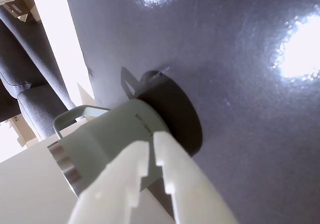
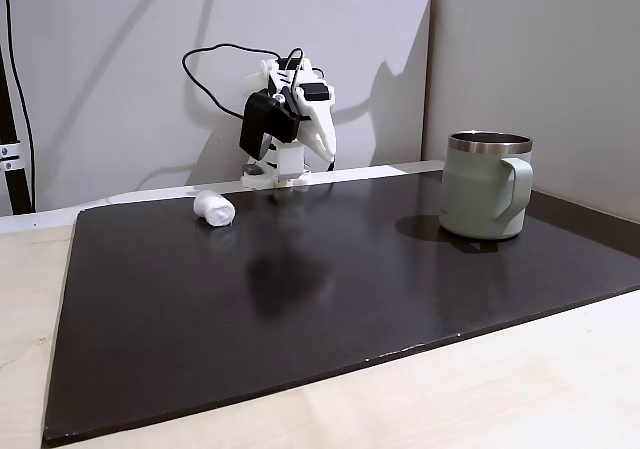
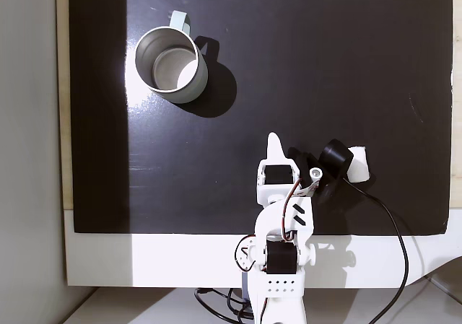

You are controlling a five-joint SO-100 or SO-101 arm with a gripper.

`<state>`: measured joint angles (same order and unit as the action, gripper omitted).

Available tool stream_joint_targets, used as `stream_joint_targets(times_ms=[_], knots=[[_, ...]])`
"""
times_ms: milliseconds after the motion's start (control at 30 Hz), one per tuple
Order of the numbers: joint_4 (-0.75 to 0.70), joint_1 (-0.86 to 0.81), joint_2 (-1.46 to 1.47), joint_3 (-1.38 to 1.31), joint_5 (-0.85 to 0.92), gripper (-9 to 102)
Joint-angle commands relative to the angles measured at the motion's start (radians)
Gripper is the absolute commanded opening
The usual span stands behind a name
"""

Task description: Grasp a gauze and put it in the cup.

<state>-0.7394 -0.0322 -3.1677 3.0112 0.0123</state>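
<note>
- The gauze [image 2: 214, 208] lies on its side on the dark mat [image 2: 300, 289], well apart from the cup [image 2: 485, 186] and close to the arm's base; in the fixed view from the front it sits left of the cup, near the mat's back edge.
- From above, the gauze [image 3: 359, 163] is partly hidden by the arm's black wrist camera [image 3: 335, 158], just beside it, and lies on the far side of the arm from the cup [image 3: 172, 65].
- Judging by its look, the gauze is light, soft and squashy: it should give under the fingers rather than slip, and there is no fear of breaking it.
- The best hold is probably across the middle of the roll, fingers on its curved sides, closing gently so it does not roll away on the glossy mat.
- Being so light, it may shift or roll if a fingertip nudges it first.
- The cup stands upright on the mat, mouth up, handle [image 2: 519, 184] pointing away from the arm.
- From above, its inside shows bare metal and nothing in it.
- Its mouth is far wider than the gauze, so dropping the roll in should be easy.
- The gripper [image 1: 151, 143] is reached out over the mat in front of the arm's base, near the gauze and clear of the cup.
- In the wrist view its white fingers [image 1: 125, 176] sit nearly together with only a narrow slit between them, and nothing is held.
</note>
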Motion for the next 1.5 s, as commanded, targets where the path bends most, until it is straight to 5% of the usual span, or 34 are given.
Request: stream_joint_targets(times_ms=[0, 700, 1200, 1467], knots=[[-0.003, 0.026, -0.009, -0.006, 0.006, 0], [-0.014, 0.026, -0.009, -0.012, 0.035, 0], [-0.29, -0.02, 0.218, -0.52, 0.104, 0], [-0.598, -0.052, 0.482, -0.962, 0.281, 0]])
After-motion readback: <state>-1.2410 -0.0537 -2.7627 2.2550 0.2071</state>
